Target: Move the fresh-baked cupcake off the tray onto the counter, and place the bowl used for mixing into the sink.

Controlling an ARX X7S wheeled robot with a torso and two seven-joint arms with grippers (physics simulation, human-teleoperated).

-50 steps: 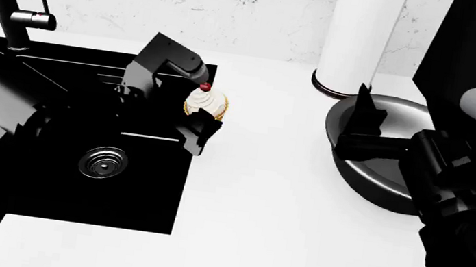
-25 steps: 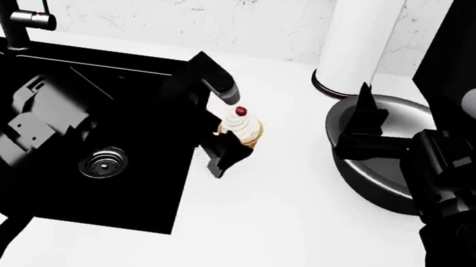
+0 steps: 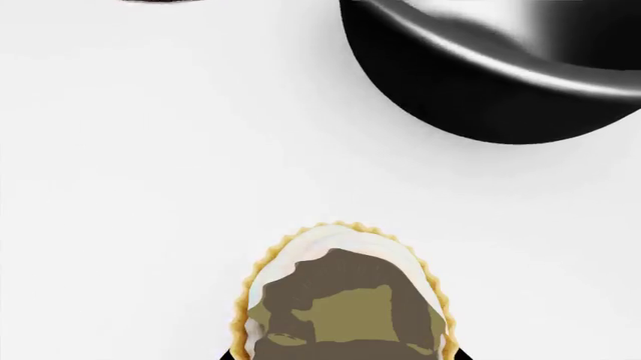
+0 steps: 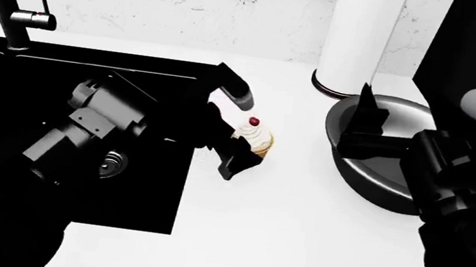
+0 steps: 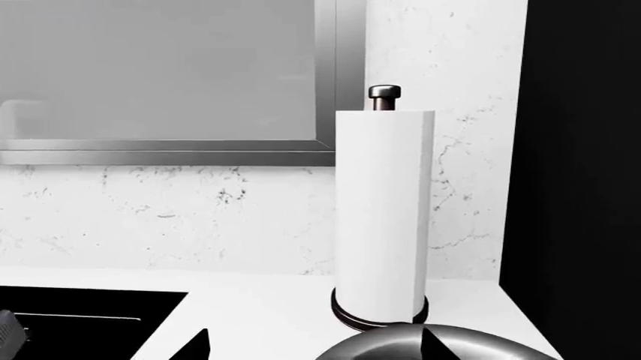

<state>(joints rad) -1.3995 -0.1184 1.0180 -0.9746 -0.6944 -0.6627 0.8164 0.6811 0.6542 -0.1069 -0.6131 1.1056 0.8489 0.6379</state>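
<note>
Over the white worktop [image 4: 280, 236], just right of the black sink [image 4: 7, 68], the left gripper [image 4: 245, 134] has its fingers clenched on the cupcake [image 4: 256, 138]: golden ribbed wrapper, white swirl, red cherry on top. Further right, the right gripper [image 4: 363, 126] sits at the bowl [image 4: 379, 186], dark outside, shiny silver inside; finger state cannot tell. Behind it, against the marble wall, a tall white paper towel roll [image 5: 383, 210].
</note>
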